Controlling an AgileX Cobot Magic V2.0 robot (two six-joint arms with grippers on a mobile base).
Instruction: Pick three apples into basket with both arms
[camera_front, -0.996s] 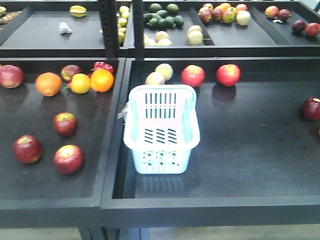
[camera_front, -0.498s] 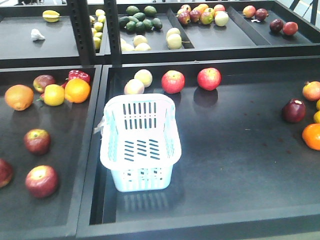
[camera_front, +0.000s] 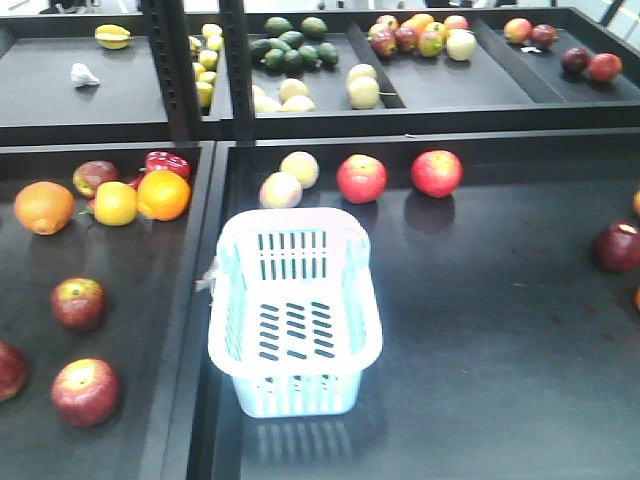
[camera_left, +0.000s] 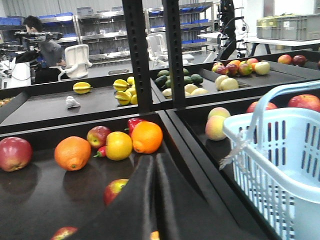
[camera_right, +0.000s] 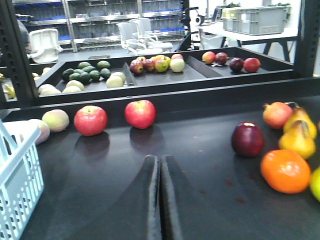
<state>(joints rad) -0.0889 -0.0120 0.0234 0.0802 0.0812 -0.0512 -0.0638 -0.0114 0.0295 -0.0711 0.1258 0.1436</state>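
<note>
Plainly, the pale blue basket stood empty near the middle of the front view, in the right tray just beside the divider, a white shred at its 9 o'clock rim. Three red apples lay in the left tray at the basket's 8 to 9 o'clock, well apart from it, the third cut by the frame edge. Two more red apples sat by the back wall at its 1 o'clock, two pale fruits at its 12 o'clock. Two oranges and a red bell pepper clustered at 10 o'clock.

The left gripper had its fingers pressed together with nothing between them, the oranges at its 12 o'clock and the basket at 3 o'clock. The right gripper was likewise closed to a thin seam and held nothing; the back-wall apples lay at its 11 o'clock, a dark red apple at 2 o'clock, the basket's corner at 8 o'clock.
</note>
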